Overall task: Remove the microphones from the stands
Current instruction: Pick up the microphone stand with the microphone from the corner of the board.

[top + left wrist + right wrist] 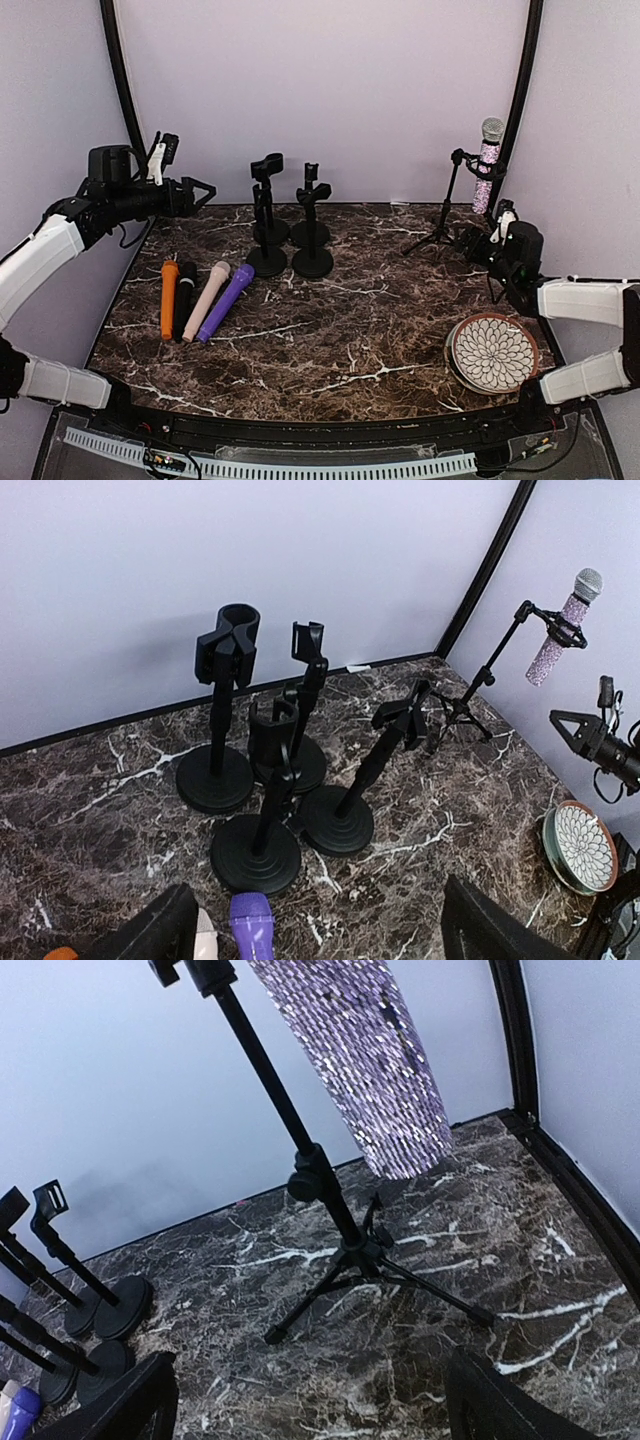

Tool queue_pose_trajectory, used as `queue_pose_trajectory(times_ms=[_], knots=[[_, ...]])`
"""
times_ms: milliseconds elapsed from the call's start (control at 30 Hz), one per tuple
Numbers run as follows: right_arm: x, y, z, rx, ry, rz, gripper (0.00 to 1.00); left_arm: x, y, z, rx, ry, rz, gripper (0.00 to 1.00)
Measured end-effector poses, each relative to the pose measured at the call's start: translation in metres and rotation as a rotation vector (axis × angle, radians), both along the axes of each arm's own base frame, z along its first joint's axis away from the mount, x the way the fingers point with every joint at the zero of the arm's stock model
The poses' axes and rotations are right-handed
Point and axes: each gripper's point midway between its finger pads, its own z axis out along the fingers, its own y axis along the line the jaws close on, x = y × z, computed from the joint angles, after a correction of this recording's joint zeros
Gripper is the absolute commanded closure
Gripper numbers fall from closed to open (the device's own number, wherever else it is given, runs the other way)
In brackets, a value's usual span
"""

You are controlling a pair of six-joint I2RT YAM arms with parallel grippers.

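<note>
A sparkly purple microphone with a silver head sits clipped in a black tripod stand at the back right. It also shows in the left wrist view and fills the top of the right wrist view, above the tripod. My right gripper is open and empty, low beside the tripod's legs and below the microphone; its fingers frame the bottom of its own view. My left gripper is open and empty, raised at the far left, its fingers apart.
Several empty black round-base stands cluster at the back centre. Several loose microphones lie at the left, among them an orange one and a purple one. A patterned plate lies at the front right. Black frame posts stand behind.
</note>
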Motion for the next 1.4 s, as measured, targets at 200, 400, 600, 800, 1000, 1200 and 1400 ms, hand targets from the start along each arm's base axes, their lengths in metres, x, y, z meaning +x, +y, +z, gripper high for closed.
queue_pose_trajectory(times_ms=[200,400,600,800,1000,1200,1400], knots=[[0.018,-0.002,0.057,-0.014,-0.1,-0.005,0.05,-0.009,0.012,-0.034,0.069,0.045,-0.005,0.13],[0.01,-0.015,0.127,0.012,-0.189,-0.051,0.02,-0.013,0.022,-0.073,0.16,0.088,0.014,0.15],[0.012,-0.002,0.126,0.018,-0.194,0.017,0.08,-0.022,0.033,-0.069,0.204,0.032,0.048,0.15],[0.027,0.031,0.05,0.03,-0.086,0.081,0.13,-0.028,0.039,-0.051,0.215,-0.047,0.077,0.15],[0.052,0.057,-0.022,-0.022,0.037,0.062,0.17,-0.027,0.04,-0.052,0.22,-0.05,0.082,0.15],[0.093,0.049,-0.034,-0.083,0.019,-0.052,0.17,-0.027,0.04,-0.051,0.22,-0.052,0.082,0.15],[0.123,0.043,-0.032,-0.145,-0.016,-0.138,0.2,-0.027,0.04,-0.051,0.222,-0.053,0.083,0.15]])
